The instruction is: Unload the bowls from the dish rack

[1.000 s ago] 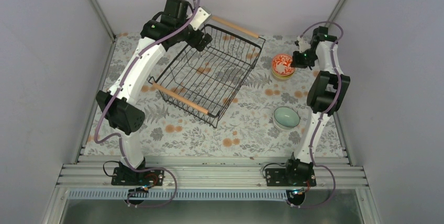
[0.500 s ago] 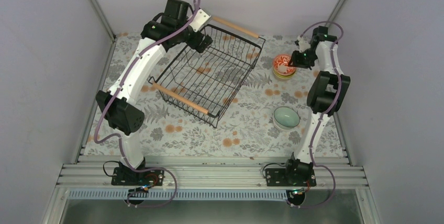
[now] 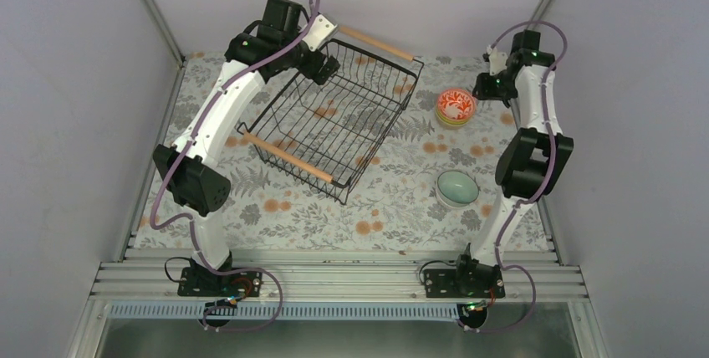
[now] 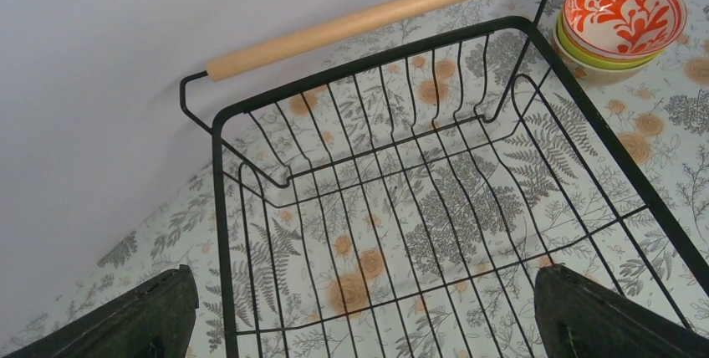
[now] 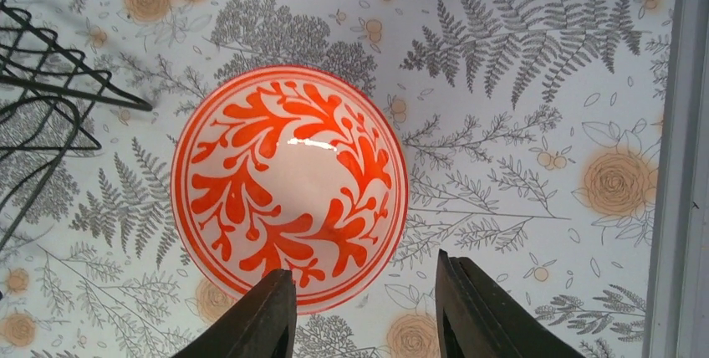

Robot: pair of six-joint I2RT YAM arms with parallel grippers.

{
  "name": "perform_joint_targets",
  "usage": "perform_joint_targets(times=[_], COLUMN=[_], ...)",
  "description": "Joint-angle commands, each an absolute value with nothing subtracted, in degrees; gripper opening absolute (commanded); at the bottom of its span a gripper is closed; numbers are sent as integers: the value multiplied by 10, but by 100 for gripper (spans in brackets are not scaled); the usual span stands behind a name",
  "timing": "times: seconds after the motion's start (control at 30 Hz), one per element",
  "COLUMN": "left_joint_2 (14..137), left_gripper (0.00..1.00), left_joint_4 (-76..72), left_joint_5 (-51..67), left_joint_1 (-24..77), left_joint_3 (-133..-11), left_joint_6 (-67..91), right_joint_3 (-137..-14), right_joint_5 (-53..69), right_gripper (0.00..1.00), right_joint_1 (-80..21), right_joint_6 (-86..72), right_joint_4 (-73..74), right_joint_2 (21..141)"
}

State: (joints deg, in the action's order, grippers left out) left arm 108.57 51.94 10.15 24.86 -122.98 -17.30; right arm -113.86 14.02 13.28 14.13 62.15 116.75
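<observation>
Bowls stand outside the dish rack [image 3: 334, 120], on the floral tablecloth [image 3: 393, 207]. To the right of the rack, off its far right corner, the patterned bowl [image 3: 454, 105] tops a stack, with a yellow-green bowl [image 4: 585, 47] right beneath it. The mint bowl [image 3: 457, 188] sits alone to the right of the rack's near corner, well apart from the stack. The right gripper [image 3: 487, 89] hangs on the side of the stack away from the rack, its jaws partly parted with nothing between them. The left gripper [image 3: 322, 65] hovers over the rack's far left corner, near the far wooden handle [image 4: 351, 23], jaws spread wide and holding nothing.
</observation>
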Motion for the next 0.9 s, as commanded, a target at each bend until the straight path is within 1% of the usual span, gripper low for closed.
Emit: perform_joint_targets(times=[0.0, 0.1, 0.2, 0.27, 0.3, 0.33, 0.37, 0.43, 0.47, 0.77, 0.87], left_joint_2=[1063, 1065, 1063, 1062, 1058, 1053, 1048, 1040, 1039, 1028, 1027], left_gripper=[100, 100, 100, 100, 100, 100, 100, 100, 100, 100, 100], left_joint_4=[513, 513, 512, 515, 509, 501, 494, 483, 481, 474, 469], left_joint_5=[106, 98, 98, 96, 86, 80, 73, 62, 55, 66, 46], left_joint_1=[246, 246, 246, 246, 246, 246, 246, 246, 246, 246, 246], left_joint_3=[-1228, -1231, -1235, -1237, -1232, -1222, -1213, -1201, -1197, -1176, -1181], left_joint_6=[-175, -174, -166, -163, -157, -155, -154, -150, -147, -155, -149], right_joint_3=[-1097, -1057, -991, -945, -928, -913, -903, -888, -885, -877, -887], right_joint_5=[134, 148, 153, 143, 135, 131, 132, 136, 137, 142, 144], right_gripper=[41, 41, 47, 59, 70, 79, 86, 96, 100, 100, 100], right_joint_1=[136, 131, 113, 95, 86, 77, 70, 63, 62, 58, 55], right_joint_6=[162, 178, 199, 209, 210, 211, 211, 206, 200, 178, 170], right_joint_4=[614, 602, 572, 552, 545, 542, 539, 531, 527, 516, 516], right_joint_2=[1142, 1099, 1037, 995, 979, 964, 948, 920, 911, 890, 892])
